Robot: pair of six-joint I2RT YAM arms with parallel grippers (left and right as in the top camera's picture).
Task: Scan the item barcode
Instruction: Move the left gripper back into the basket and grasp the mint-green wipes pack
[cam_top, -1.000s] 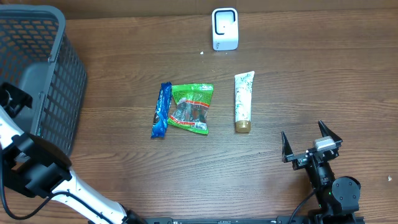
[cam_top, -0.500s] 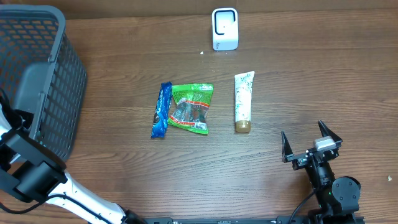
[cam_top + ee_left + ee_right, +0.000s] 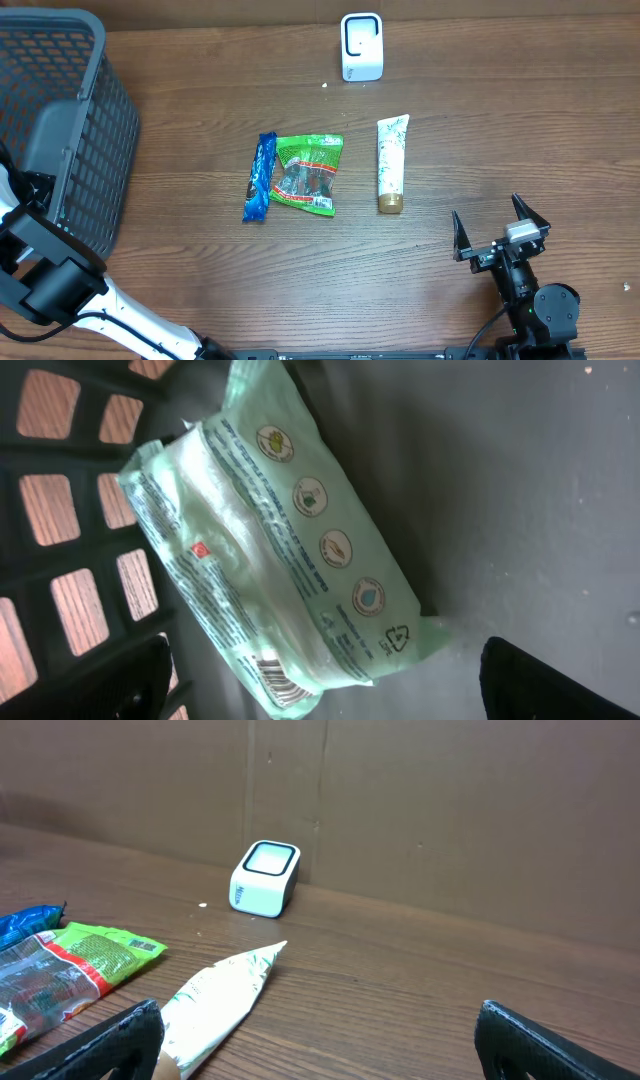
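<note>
Seemingly at the pick-up start of a cycle — wipes packet [image 3: 280, 550] loose on the basket [image 3: 520, 510] floor below the wide-open, empty left gripper [image 3: 345, 695], right gripper [image 3: 488, 220] open too, idle nearest the tube [image 3: 392, 160] — so next: grasping the wipes packet, barcode toward the scanner [image 3: 361, 46].

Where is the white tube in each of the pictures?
Overhead: the white tube lies right of centre, beside the green snack bag.
Left wrist: not in it; this view looks into the basket.
Right wrist: the tube is at lower left, near the camera.
Shared landmark: the white scanner box, beyond the tube in overhead and right wrist.
</note>
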